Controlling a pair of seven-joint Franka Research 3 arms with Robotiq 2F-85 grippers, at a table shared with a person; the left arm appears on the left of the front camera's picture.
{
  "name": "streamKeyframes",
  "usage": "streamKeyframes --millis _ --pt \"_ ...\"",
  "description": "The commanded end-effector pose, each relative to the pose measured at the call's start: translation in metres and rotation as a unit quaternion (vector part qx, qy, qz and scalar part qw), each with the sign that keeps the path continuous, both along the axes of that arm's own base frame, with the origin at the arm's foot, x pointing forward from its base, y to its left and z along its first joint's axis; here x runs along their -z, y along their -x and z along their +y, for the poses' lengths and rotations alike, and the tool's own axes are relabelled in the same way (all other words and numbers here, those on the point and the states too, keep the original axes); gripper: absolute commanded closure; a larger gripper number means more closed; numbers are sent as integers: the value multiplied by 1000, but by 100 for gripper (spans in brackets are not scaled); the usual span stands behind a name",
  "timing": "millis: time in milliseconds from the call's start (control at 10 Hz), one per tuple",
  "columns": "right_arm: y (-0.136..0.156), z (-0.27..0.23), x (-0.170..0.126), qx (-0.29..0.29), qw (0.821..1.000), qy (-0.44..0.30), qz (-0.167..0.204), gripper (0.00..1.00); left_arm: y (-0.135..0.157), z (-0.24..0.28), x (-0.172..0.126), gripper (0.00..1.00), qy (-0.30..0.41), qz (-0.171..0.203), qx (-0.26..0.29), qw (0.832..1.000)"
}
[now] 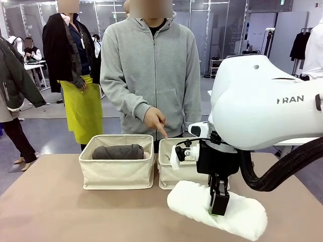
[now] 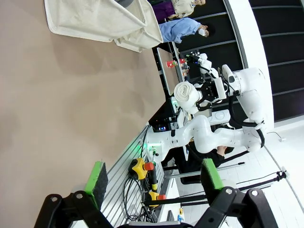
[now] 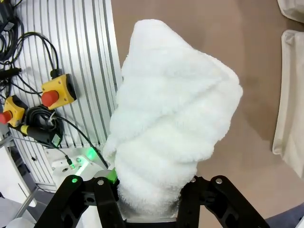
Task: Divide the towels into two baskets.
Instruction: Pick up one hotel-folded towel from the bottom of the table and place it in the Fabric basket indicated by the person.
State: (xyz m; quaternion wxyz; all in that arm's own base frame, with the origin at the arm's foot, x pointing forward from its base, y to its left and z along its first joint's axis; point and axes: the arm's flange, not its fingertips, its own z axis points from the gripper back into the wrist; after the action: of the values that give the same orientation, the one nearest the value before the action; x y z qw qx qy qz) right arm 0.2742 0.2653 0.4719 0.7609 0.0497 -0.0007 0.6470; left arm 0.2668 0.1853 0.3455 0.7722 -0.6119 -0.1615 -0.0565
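A big glossy white shell is being shown off on the right arm (image 1: 262,103), with grey "RAN" lettering printed on its right side. A thick black ribbed cable (image 1: 282,171) is being run underneath it. The right gripper (image 1: 218,201) and the left gripper (image 2: 152,180) are being fitted with bright green pads (image 2: 96,181). A grey zip-up hoodie (image 1: 149,70) is being worn by the person.

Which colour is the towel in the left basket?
Dark grey towel, seen best in the front view.
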Motion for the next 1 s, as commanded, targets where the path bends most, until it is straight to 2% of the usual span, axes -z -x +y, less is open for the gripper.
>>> streamKeyframes --millis 0,100,200,300,400,800,900 --pt "-8 -2 -16 -12 999 1 -35 63 4 1 -3 0 4 3 2 1000" --pt "-29 2 -30 -55 997 1 -55 63 4 1 -3 0 4 3 2 1000" --pt "-61 8 -40 -71 994 6 -84 63 4 1 -3 0 4 3 2 1000" --pt "-97 14 -47 -96 991 22 -94 63 4 1 -3 0 4 3 2 1000" --pt "-124 16 -48 -149 986 25 -71 63 4 1 -3 0 4 3 2 1000" --pt "-228 19 -27 -201 976 30 -76 63 4 1 -3 0 4 3 2 1000" --pt "-241 20 -23 -211 974 39 -73 63 4 1 -3 0 4 3 2 1000"
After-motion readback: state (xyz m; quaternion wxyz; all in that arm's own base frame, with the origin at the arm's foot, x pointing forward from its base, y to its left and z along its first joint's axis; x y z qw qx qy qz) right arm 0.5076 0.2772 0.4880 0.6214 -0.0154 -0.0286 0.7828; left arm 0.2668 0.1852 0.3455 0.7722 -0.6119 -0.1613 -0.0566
